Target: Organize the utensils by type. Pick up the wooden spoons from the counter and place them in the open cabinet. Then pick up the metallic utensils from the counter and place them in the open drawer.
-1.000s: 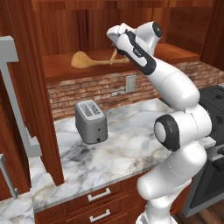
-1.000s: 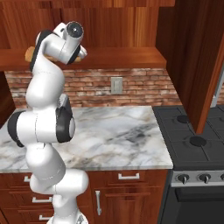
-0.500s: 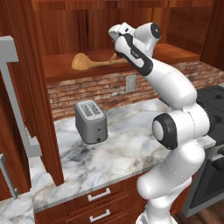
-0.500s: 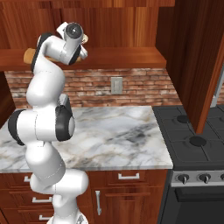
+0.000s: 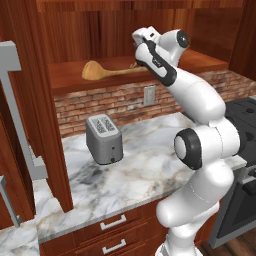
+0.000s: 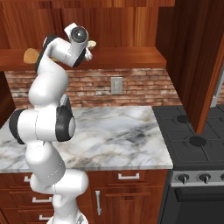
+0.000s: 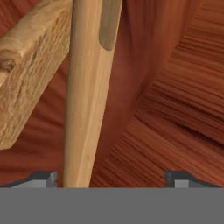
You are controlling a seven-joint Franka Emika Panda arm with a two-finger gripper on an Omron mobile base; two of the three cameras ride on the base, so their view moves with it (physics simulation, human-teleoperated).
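So the arm is reaching up into the open cabinet (image 5: pixel 65 80); the tool (image 5: pixel 139 55) is right at the handle end of the big wooden spoon (image 5: pixel 100 71), which lies flat on the cabinet shelf with its round bowl pointing away from the arm. In the hand view the fingertips (image 7: pixel 43 178) stand wide apart with the spoon's handle running up between them, closer to one tip and not pinched by either; so I'd call the tool open with nothing clamped. There's a second paler bit of wood (image 7: pixel 30 74) next to that handle in the hand view; could be the smaller spoon, can't say for sure.

From the right base view you can see the spoon's bowl (image 6: pixel 30 55) poking out behind the arm on the same shelf; looks settled to me.

Handling-wise: a wooden spoon like this should be light and stiff, not fragile, with a slightly grippy surface; the handle is the obvious place to take it, roughly mid-shaft so it doesn't swing bowl-down.

Below, the marble table (image 5: pixel 145 165) has a toaster (image 5: pixel 104 138) on it; stove (image 6: pixel 192 144) off to the right.
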